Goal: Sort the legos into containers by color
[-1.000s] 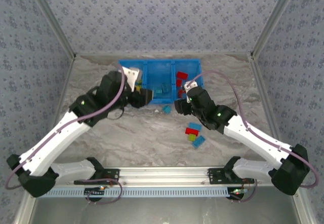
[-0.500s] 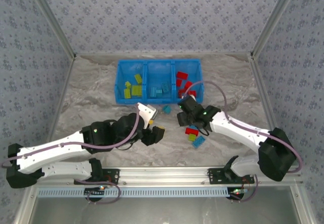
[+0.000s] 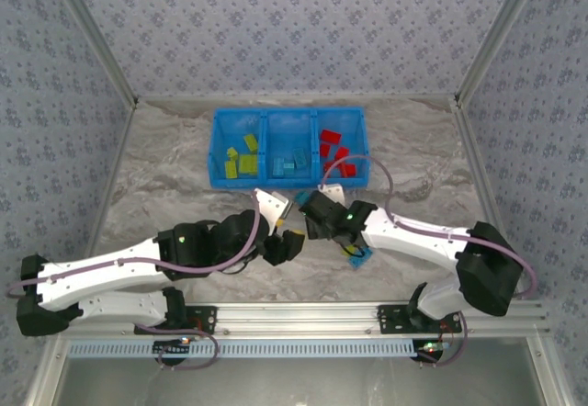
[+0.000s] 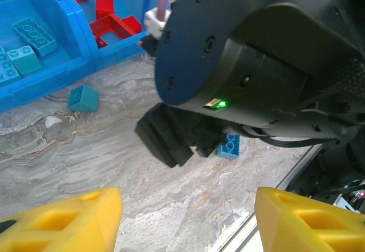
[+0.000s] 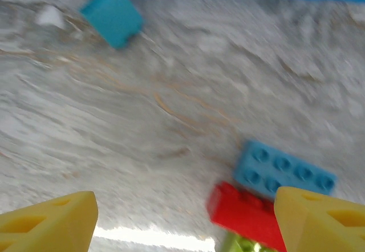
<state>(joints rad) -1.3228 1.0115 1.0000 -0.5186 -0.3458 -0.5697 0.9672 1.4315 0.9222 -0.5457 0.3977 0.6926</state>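
The blue bin [image 3: 217,153] holds yellow-green legos [image 3: 239,158] on the left, teal ones [image 3: 291,163] in the middle and red ones [image 3: 333,149] on the right. A teal cube [image 4: 83,98] [image 5: 112,15] lies on the table just in front of the bin. A blue brick [image 5: 284,170], a red brick [image 5: 245,215] and a yellow-green one [image 5: 239,245] lie together; in the top view the blue brick [image 3: 360,257] sticks out from under the right arm. My right gripper [image 3: 310,215] [image 5: 185,223] hangs open, the red brick by its right finger. My left gripper [image 3: 287,243] [image 4: 188,223] is open and holds nothing.
The two grippers hang close together over the middle of the marble table [image 3: 184,186]. The right arm's black wrist [image 4: 256,64] looms large just ahead of my left gripper. A metal rail [image 3: 303,314] runs along the near edge, and patterned walls [image 3: 83,84] close in the sides.
Both arms have pulled back from the bin toward the near middle of the table. The right gripper has moved lower and its jaws have spread wider. The view from it is blurred by motion.
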